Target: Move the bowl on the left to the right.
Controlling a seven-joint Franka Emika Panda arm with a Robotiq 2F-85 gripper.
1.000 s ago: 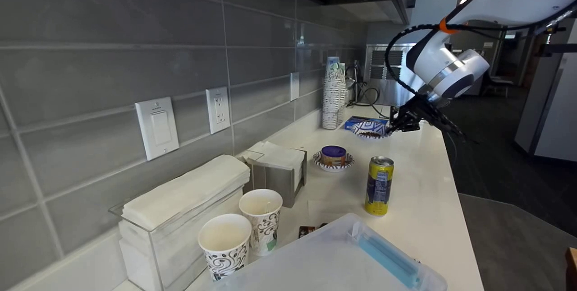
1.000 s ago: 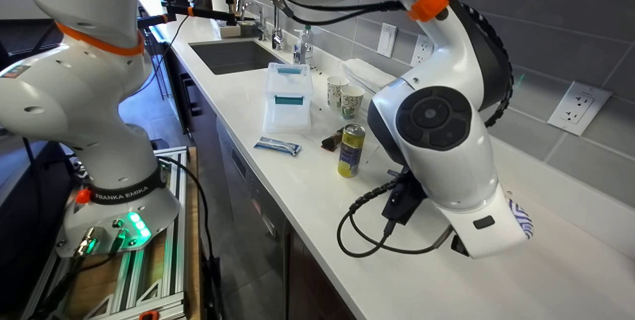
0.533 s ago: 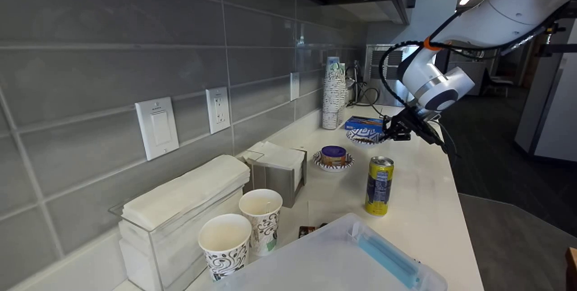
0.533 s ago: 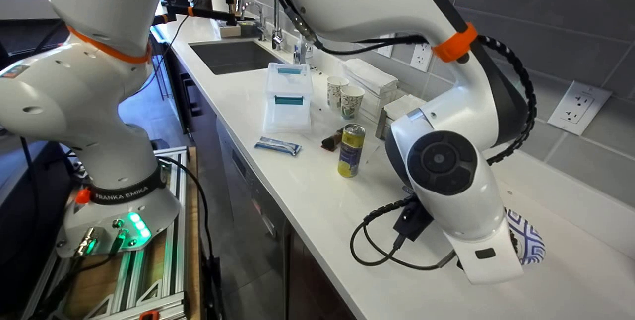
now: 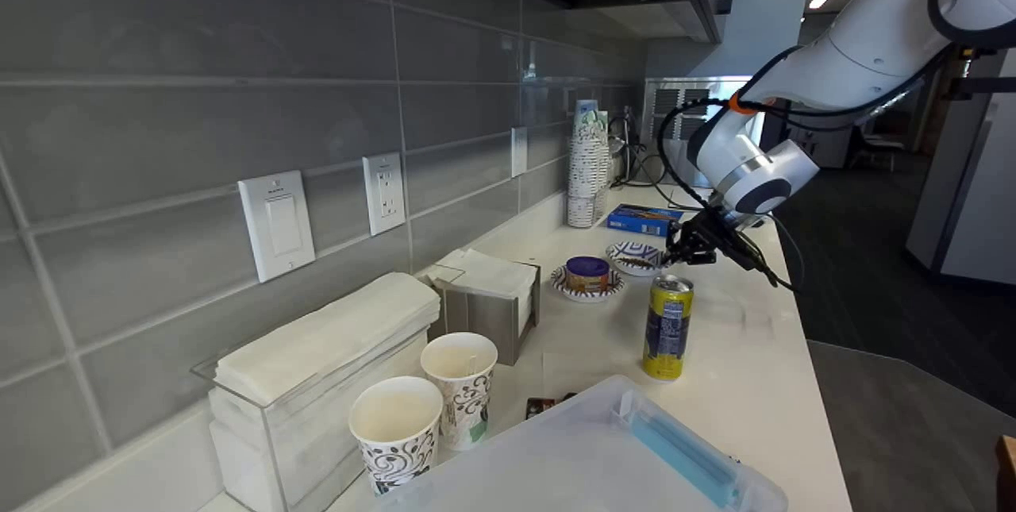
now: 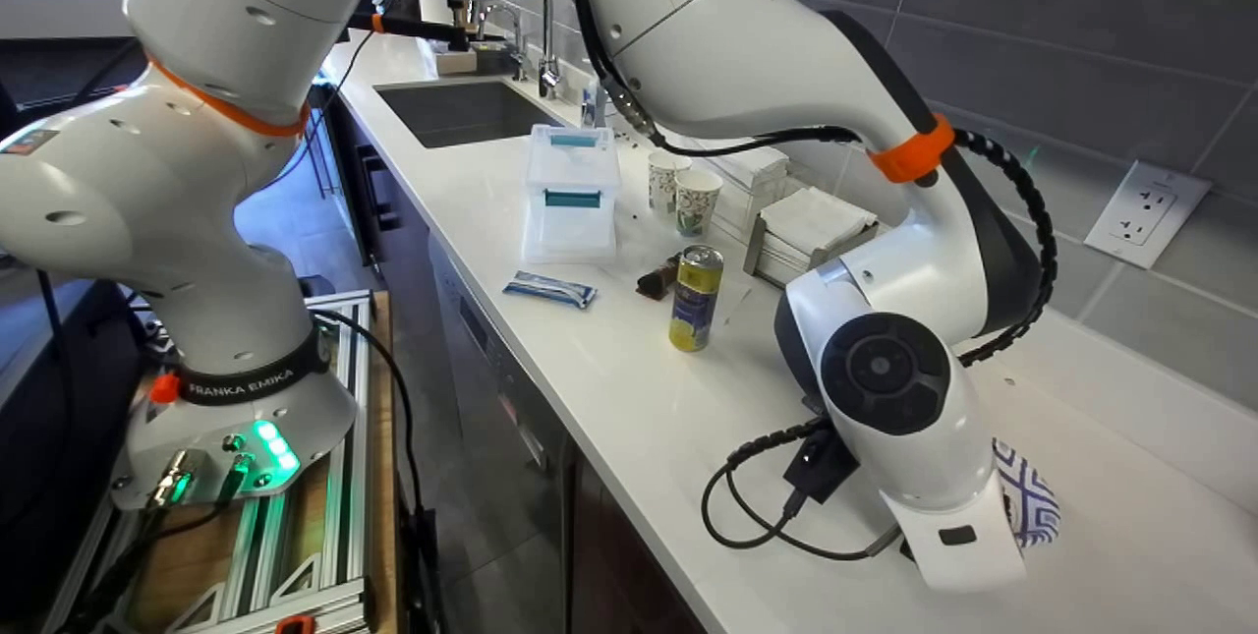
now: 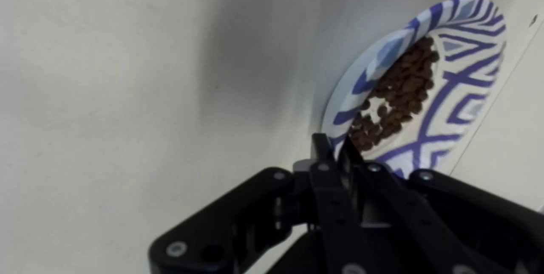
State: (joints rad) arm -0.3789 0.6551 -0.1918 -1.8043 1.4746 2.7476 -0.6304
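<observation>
Toward the wall edge of the counter (image 5: 746, 385), your bowl (image 5: 635, 250) has come down: in both exterior views it sits lower than a second ago, and the box (image 5: 644, 220) it partly covered now shows beyond it. Your fingers (image 7: 329, 189) are pinching the bowl's rim, and the wrist view shows brown chips (image 7: 408, 87) inside. An exterior view puts the bowl just beside the tub (image 5: 587, 278) on its striped dish (image 5: 560, 283), while the can (image 5: 667, 328) stands closer to the front edge. For the task, that suggests the carry is mostly over and you are setting the bowl down. Whether its base touches the counter, you cannot tell from these pictures. It seems tipped, so letting go early might spill the chips; level it before you release.
</observation>
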